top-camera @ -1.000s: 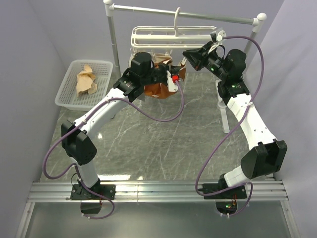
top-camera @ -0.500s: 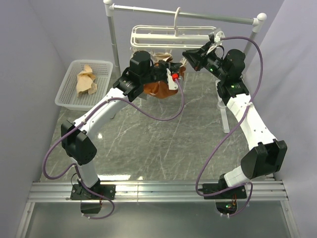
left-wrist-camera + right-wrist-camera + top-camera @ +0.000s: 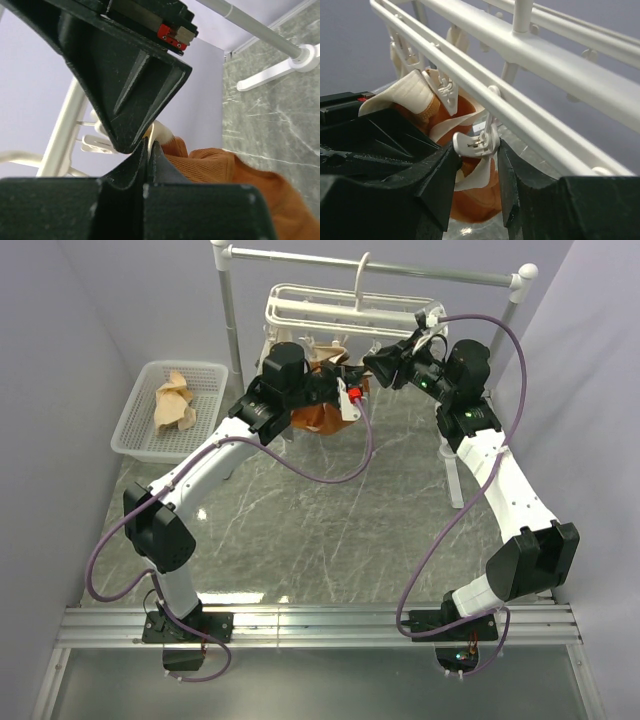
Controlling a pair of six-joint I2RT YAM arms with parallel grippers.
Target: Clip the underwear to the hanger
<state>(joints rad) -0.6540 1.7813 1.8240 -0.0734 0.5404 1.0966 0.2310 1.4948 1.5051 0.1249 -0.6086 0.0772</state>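
Already the underwear hangs up at the hanger, just under its near bar and clear of the table. The left gripper is pressed together on the pale waistband, which pokes out at its tips in the left wrist view, with the orange cloth bunched just beside them.

The right gripper is spread, one finger on each side of a clip that dangles from the near bar. The fingers sit close against the clip's wings; I cannot tell whether they press them. A pale strip of waistband lies directly under this clip, but its mouth is hidden, so I cannot tell whether it has bitten the cloth.

A second clip, further along the same bar, looks to have the waistband in it, though that is a judgement from one angle.

So the lifting and lining-up look done, and probably one clip is on. What seems left is to make sure the near clip holds, then let go with the left gripper and see that the garment hangs by itself.
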